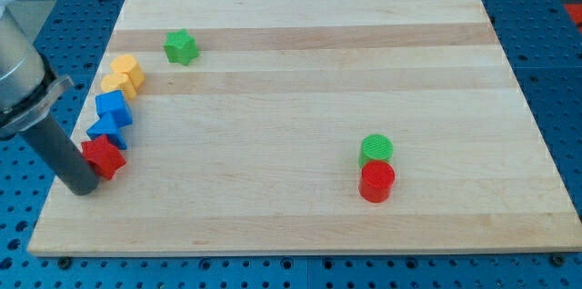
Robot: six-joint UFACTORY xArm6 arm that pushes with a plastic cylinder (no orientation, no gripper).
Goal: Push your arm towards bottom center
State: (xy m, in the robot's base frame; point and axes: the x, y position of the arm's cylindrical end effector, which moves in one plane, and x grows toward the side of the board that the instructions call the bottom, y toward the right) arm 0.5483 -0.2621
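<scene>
Beside red star block (103,155) — my tip (83,188), touching.

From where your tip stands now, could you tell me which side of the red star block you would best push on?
I cannot grip; my tip only pushes. It stands at the view's left of the red star block, apparently touching it. The blue blocks crowd its top side, so I would probably press its left face, sending it toward the view's right.

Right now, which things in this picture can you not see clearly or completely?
- My tip: its contact with the red star-shaped block is unclear in camera view.
- Lower blue block: partly covered by the red star, shape uncertain.
- Arm above the rod: cut off by the view's left edge.
</scene>
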